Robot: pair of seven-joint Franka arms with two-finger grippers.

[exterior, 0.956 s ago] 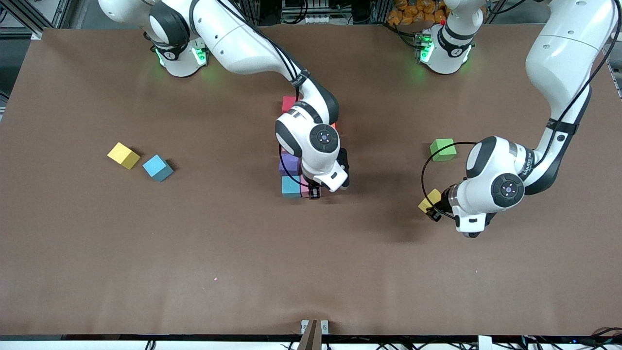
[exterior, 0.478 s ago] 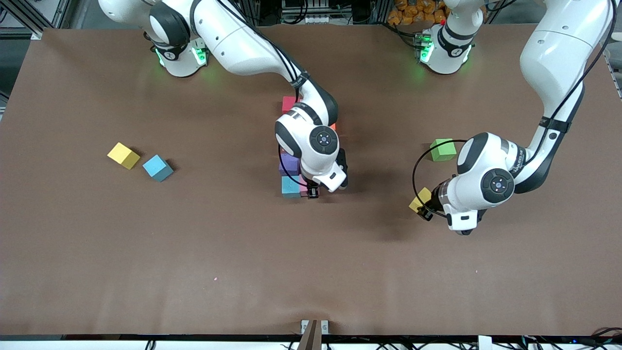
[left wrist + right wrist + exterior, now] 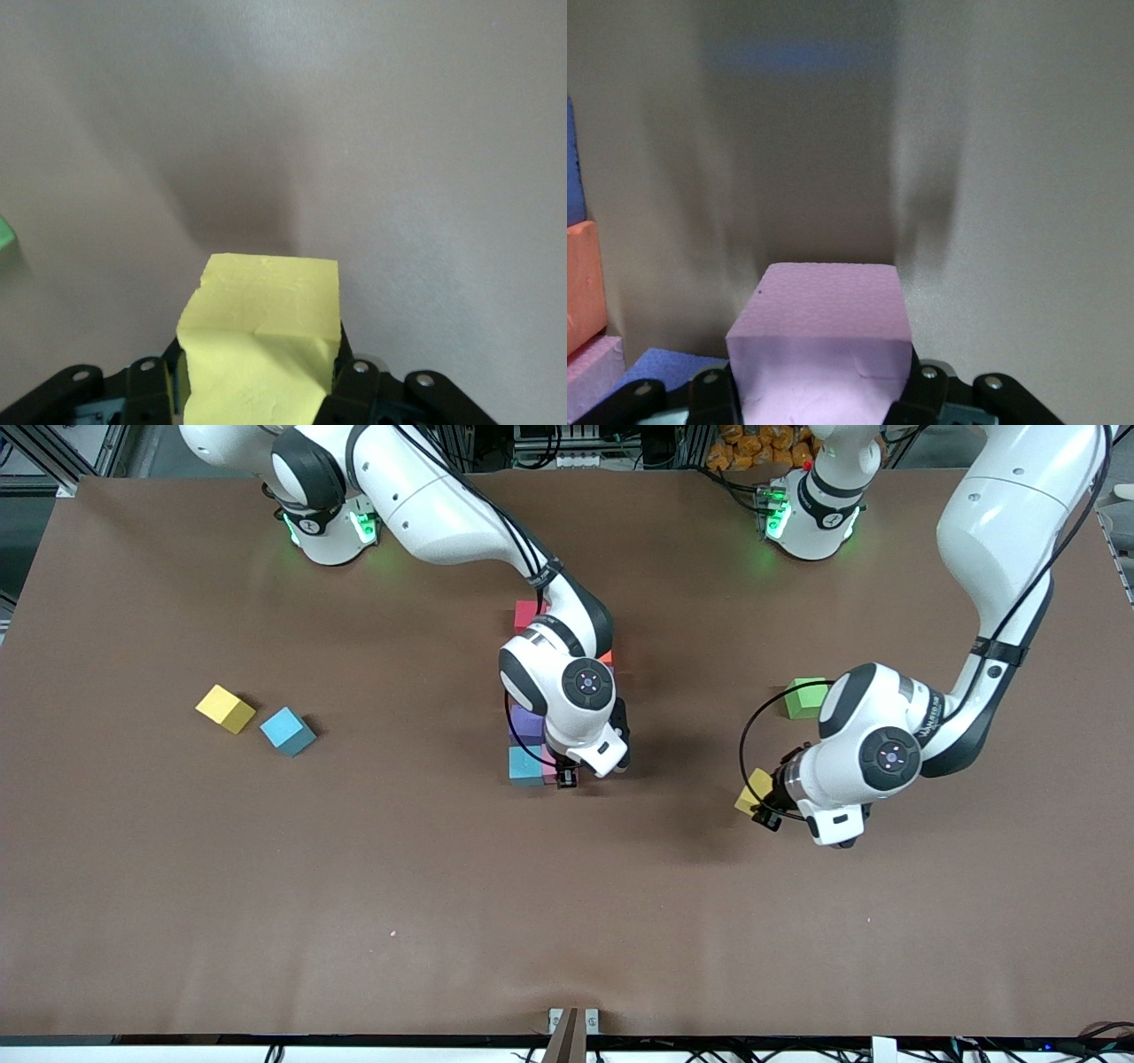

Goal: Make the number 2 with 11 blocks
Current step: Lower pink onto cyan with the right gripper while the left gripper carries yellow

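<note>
Right arm's wrist covers most of block cluster at surface centre; only red, orange, purple, pink, light blue edges show. Small pink foam cube cut by right wrist view's edge. Small yellow foam cube likewise cropped in left wrist view; green cube partly hidden.

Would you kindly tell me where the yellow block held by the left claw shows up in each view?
Front view: the yellow block, in the left claw, near the green cube.
Left wrist view: yellow block, low centre; green cube at the edge.
Right wrist view: not in it.
</note>
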